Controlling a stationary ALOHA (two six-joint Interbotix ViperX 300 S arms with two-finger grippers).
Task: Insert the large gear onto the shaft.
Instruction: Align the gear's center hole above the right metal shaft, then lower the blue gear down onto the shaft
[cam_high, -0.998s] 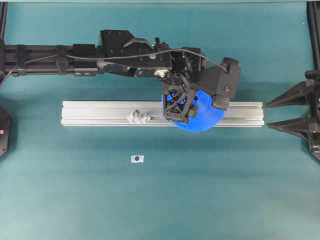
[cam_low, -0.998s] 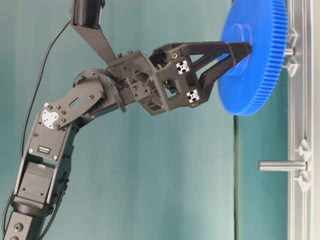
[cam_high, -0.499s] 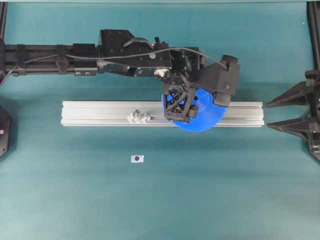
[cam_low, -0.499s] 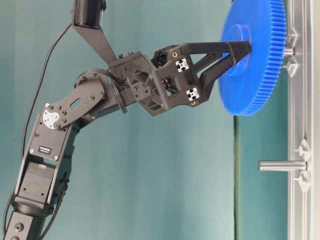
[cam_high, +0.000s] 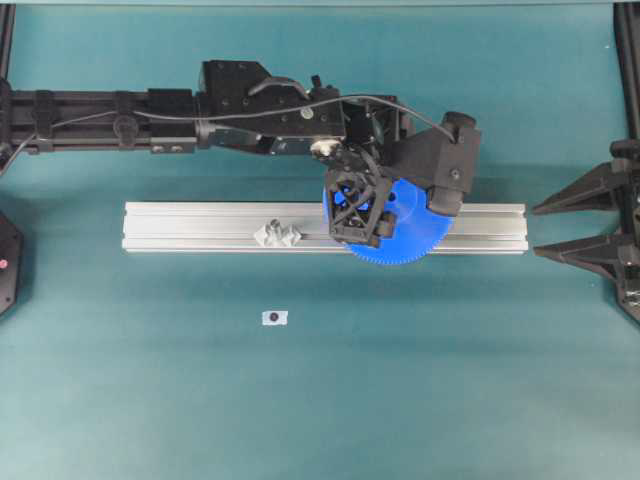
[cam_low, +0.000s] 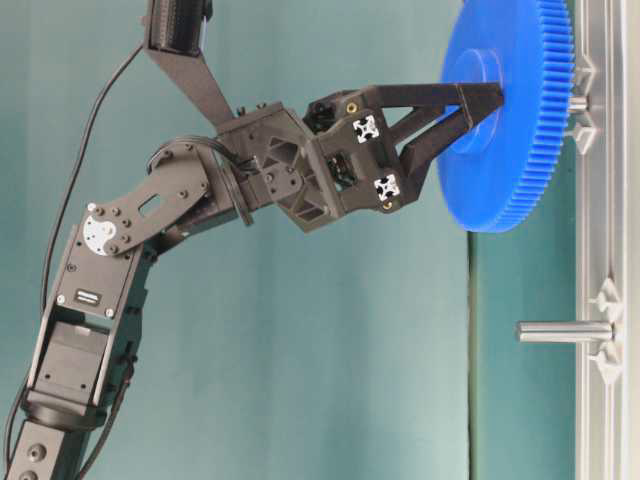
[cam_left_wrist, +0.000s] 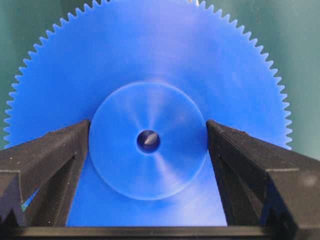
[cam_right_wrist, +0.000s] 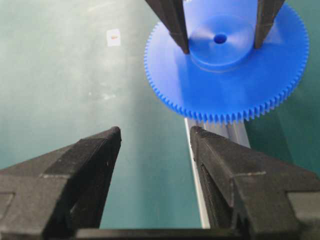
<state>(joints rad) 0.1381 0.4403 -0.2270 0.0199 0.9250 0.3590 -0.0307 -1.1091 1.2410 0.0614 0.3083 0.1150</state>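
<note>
The large gear (cam_high: 410, 235) is a bright-blue toothed disc, held flat over the right part of the aluminium rail. My left gripper (cam_low: 480, 105) is shut on its raised hub, one finger on each side, as the left wrist view (cam_left_wrist: 148, 125) shows. The shaft (cam_low: 578, 103) shows as a short pale stub between the gear's underside and the rail. A pale tip (cam_left_wrist: 148, 141) shows inside the gear's centre hole. In the overhead view the shaft is hidden under the gear. My right gripper (cam_high: 585, 218) is open and empty at the right edge, facing the gear (cam_right_wrist: 227, 65).
The aluminium rail (cam_high: 200, 228) lies across the middle of the teal table. A second upright pin in a clear mount (cam_high: 277, 234) stands on it left of the gear and also shows in the table-level view (cam_low: 565, 331). A small white tag (cam_high: 274, 317) lies in front.
The left wrist has shifted only very slightly. The gear stays in the same place over the shaft, still gripped by its hub. The right arm has not moved.
</note>
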